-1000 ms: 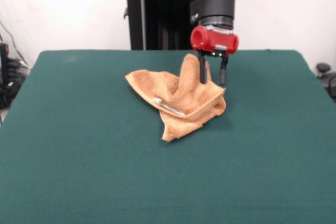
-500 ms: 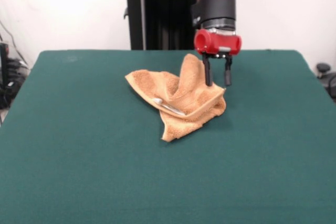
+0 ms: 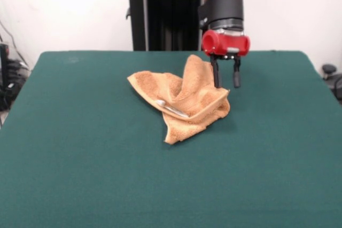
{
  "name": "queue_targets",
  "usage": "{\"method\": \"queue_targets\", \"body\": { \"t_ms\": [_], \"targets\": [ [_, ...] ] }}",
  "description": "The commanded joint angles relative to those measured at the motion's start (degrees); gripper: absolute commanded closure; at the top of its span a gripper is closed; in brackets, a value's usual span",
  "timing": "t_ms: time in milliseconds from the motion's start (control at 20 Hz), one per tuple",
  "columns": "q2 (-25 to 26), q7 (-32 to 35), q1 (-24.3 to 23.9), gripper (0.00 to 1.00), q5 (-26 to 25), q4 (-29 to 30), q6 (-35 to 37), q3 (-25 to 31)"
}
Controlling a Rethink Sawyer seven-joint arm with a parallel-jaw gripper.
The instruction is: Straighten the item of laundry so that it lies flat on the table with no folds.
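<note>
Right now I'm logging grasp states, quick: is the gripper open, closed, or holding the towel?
Gripper: open, fingers apart and empty, beside the raised peak of the towel.

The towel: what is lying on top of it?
On the crumpled towel a silver spoon shows in a fold. The open gripper hangs empty beside its raised peak. Whatever the folds cover is hidden.

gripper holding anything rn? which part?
Nothing held. The gripper hangs open beside the towel, with nothing between the jaws, just off its raised peak.
</note>
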Motion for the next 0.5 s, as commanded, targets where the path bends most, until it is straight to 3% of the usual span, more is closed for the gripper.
{"method": "queue_targets", "body": {
  "t_ms": [50,500],
  "targets": [
    [1.7,9.2,2.1,0.00,3.7,-4.5,-3.7,4.9],
    [2.5,7.7,5.0,0.00,7.4,-4.0,-3.6,2.4]
  ]
}}
